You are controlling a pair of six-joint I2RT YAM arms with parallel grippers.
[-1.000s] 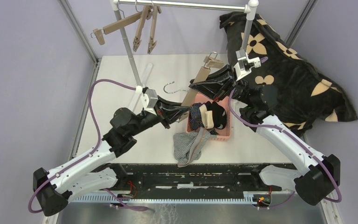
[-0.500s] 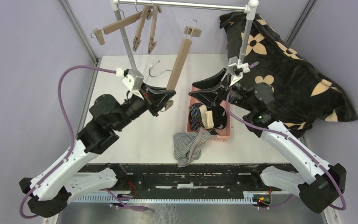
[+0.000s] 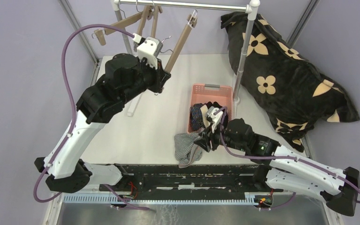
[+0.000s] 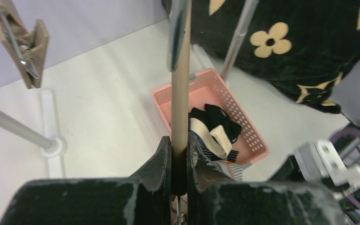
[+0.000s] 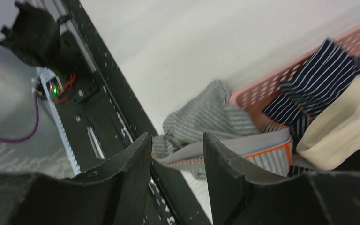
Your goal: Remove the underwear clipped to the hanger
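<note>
My left gripper is shut on the lower end of a bare wooden hanger and holds it up, with its hook still short of the metal rail. In the left wrist view the jaws pinch the hanger bar. The navy striped underwear and the black pair with beige waistband lie in the pink basket. The grey-and-white striped pair hangs over the basket's near edge onto the table. My right gripper is open, low over this pair, with nothing between its jaws.
Several other wooden clip hangers hang at the rail's left end. The rail's right post stands just right of the basket. The big black flower-print cushion fills the back right. A black frame bar runs along the near table edge.
My left arm has lifted the hanger further up toward the rail. My right gripper has left the hanger and dropped to the near side of the basket, over the grey striped pair.
</note>
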